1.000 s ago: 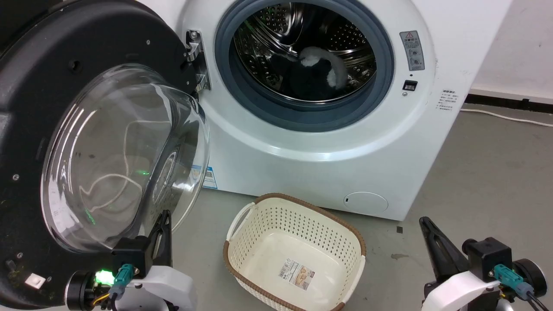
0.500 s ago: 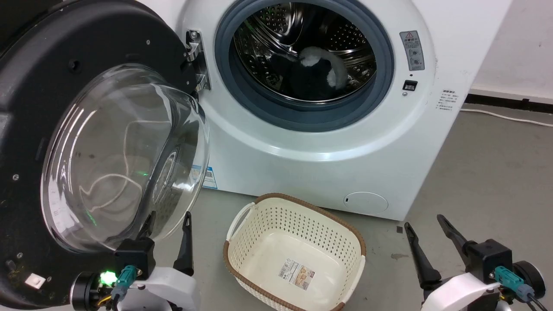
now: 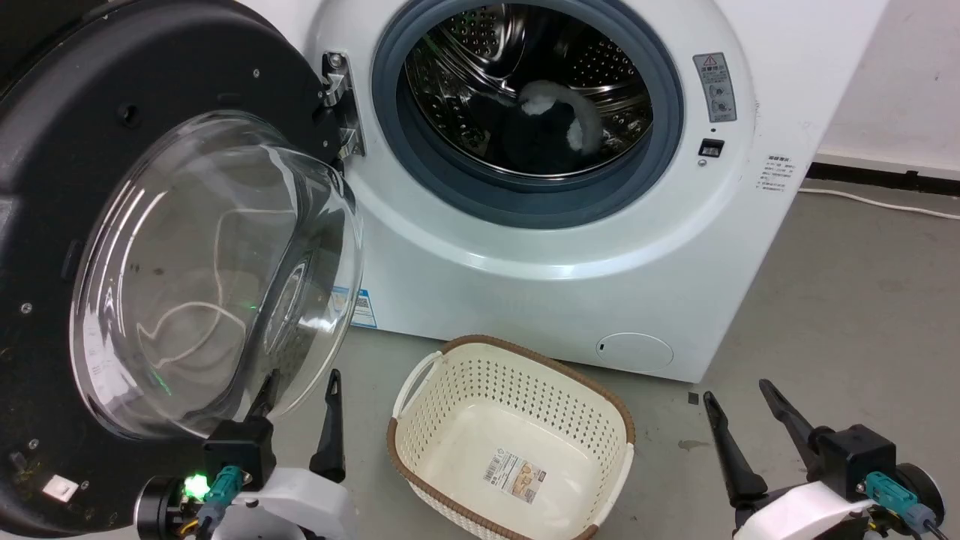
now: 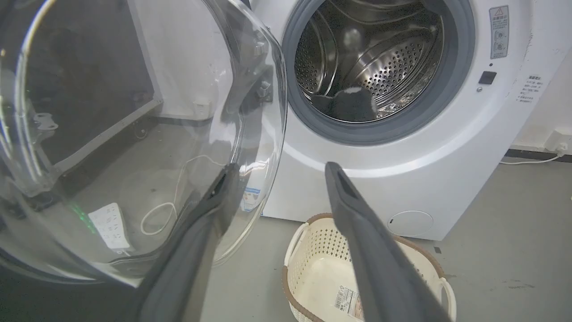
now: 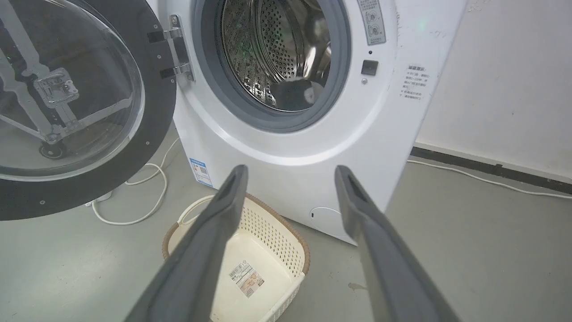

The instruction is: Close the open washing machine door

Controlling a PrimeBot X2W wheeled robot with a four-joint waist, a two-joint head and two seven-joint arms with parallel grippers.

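Note:
The washing machine door (image 3: 210,270), black-rimmed with a bulging clear glass bowl, stands swung wide open on its metal hinge (image 3: 339,105) at the left of the white washing machine (image 3: 570,285). The steel drum (image 3: 525,82) lies exposed inside its grey gasket, with dark and white laundry in it. My left gripper (image 3: 301,379) is open just below the glass bowl's lower edge, and in the left wrist view its left finger (image 4: 210,210) lies against the bowl (image 4: 134,134). My right gripper (image 3: 736,390) is open at the lower right, over bare floor and apart from the machine (image 5: 290,147).
A cream perforated basket (image 3: 427,442) with a brown rim sits on the grey floor before the machine, between my two grippers. A white cable (image 5: 147,197) and a power strip (image 4: 109,223) lie on the floor behind the door. A wall rises right of the machine.
Both grippers have gone from shut to open. The left gripper has hardly moved. The door and machine have not moved.

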